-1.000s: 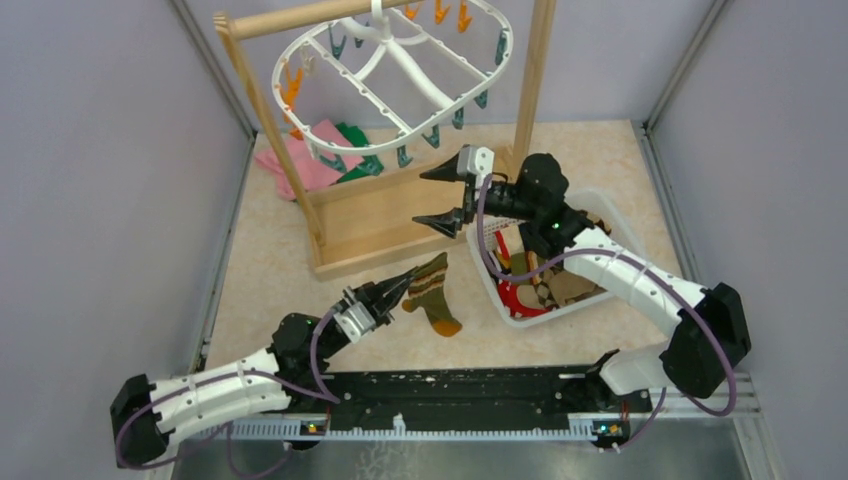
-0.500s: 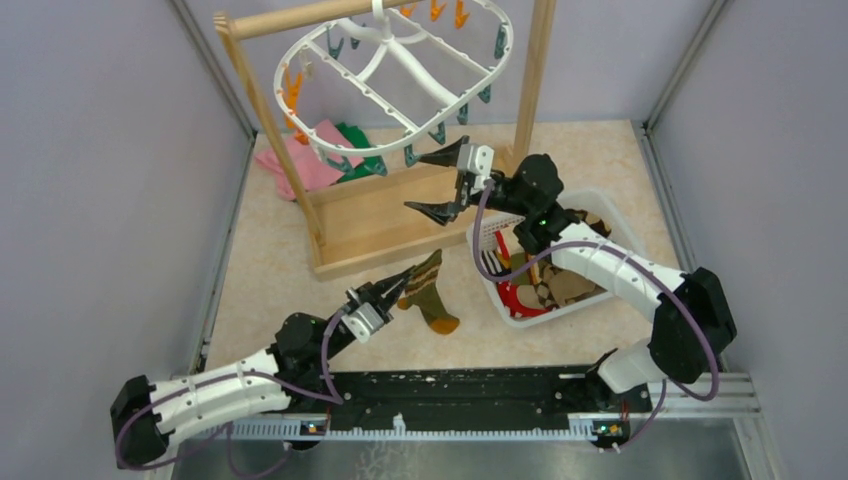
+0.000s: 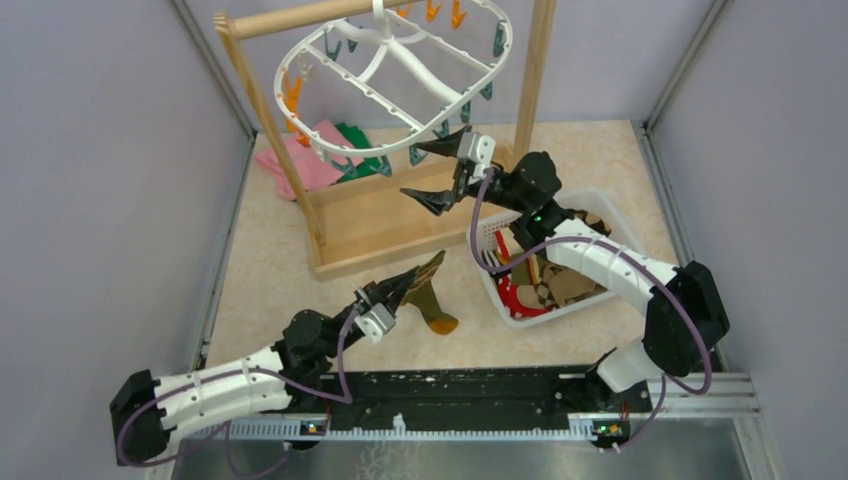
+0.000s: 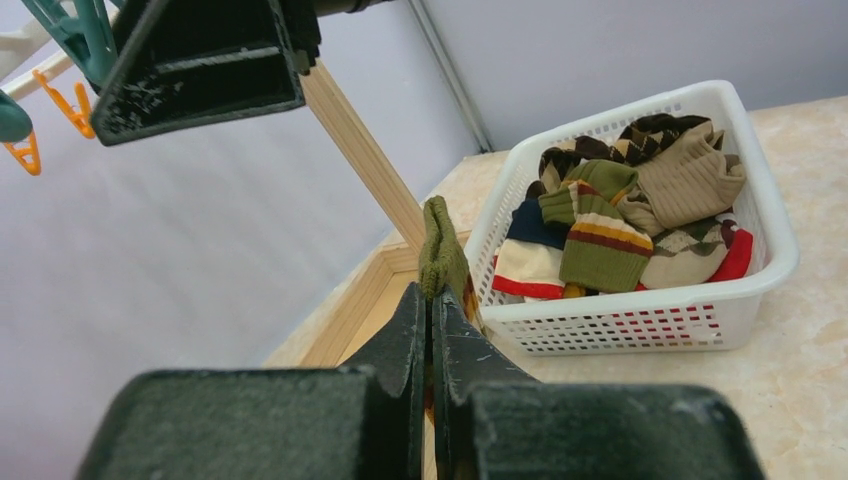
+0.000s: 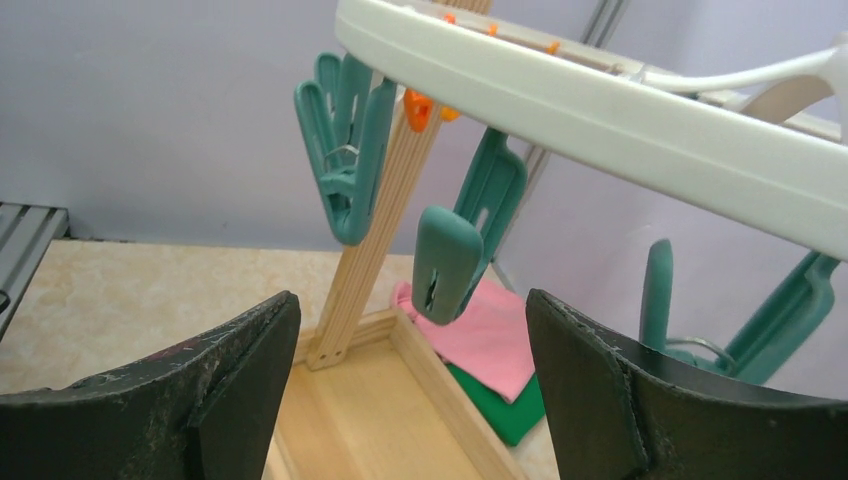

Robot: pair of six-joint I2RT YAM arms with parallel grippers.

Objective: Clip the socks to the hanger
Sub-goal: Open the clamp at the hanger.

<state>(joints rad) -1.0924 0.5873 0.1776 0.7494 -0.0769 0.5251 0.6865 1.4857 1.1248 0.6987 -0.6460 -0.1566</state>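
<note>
Socks (image 4: 690,185) in tan, olive stripe, argyle, navy and red lie heaped in a white slotted basket (image 4: 640,325), which sits on the surface (image 3: 270,270) at about 4 o'clock from the middle of the top view.

One olive sock (image 3: 428,290) with orange stripes is out of the basket, just to its 9 o'clock side. The left hand (image 3: 400,285) has its fingers pressed flat together on the cuff. From the wrist view the cuff sticks up past the fingertips. The foot of the sock hangs down toward 5 o'clock. I cannot tell whether the toe touches the surface.

The hanger (image 5: 600,110), a white oval ring, hangs tilted from the pole of a wooden rack (image 3: 380,215) at 12 o'clock. Teal and orange clips dangle from its rim.

The right hand (image 3: 415,170) is raised at about 1 o'clock, just under the near rim of the hanger, with its fingers spread wide and nothing between them. In its wrist view one teal clip (image 5: 445,265) hangs in line with the gap, beyond the fingertips and not touched. Another teal clip hangs at its 10 o'clock.

Behind the rack's left post, at 11 o'clock, a pink cloth (image 3: 300,165) and a green cloth (image 3: 365,165) lie flat on the surface.
</note>
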